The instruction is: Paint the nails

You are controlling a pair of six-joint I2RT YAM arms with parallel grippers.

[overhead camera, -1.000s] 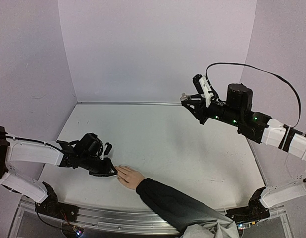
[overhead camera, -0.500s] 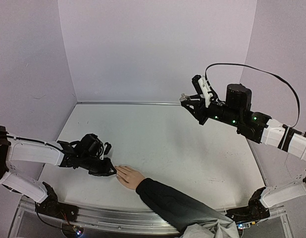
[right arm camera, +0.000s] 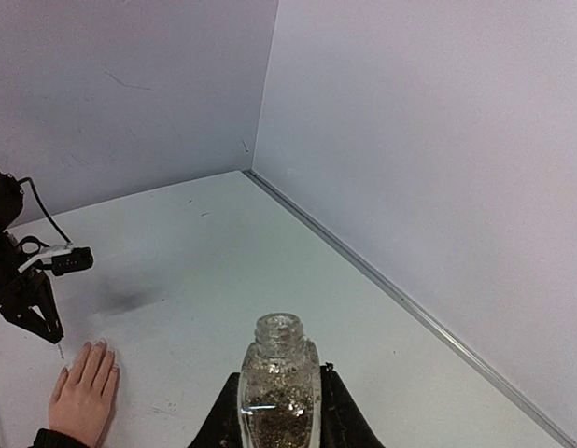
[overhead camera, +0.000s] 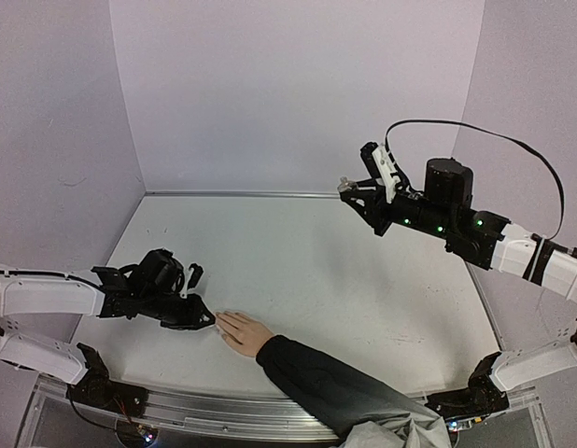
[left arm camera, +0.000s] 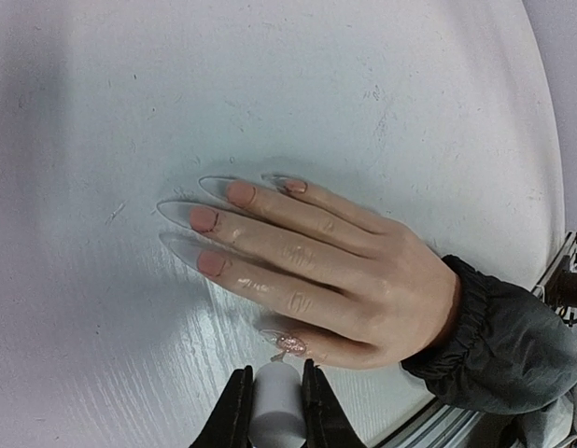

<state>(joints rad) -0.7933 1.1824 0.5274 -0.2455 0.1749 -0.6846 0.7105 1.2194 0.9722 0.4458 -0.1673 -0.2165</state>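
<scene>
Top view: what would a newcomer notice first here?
A human hand lies flat near the white table's front edge, long clear nails spread. The left gripper, shut on a white brush handle, touches glitter onto the thumbnail. The right gripper holds an open bottle of glitter polish aloft, far right.

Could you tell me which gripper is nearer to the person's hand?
Left. The left gripper is right beside the hand; the right gripper holds a bottle far across the table.
</scene>
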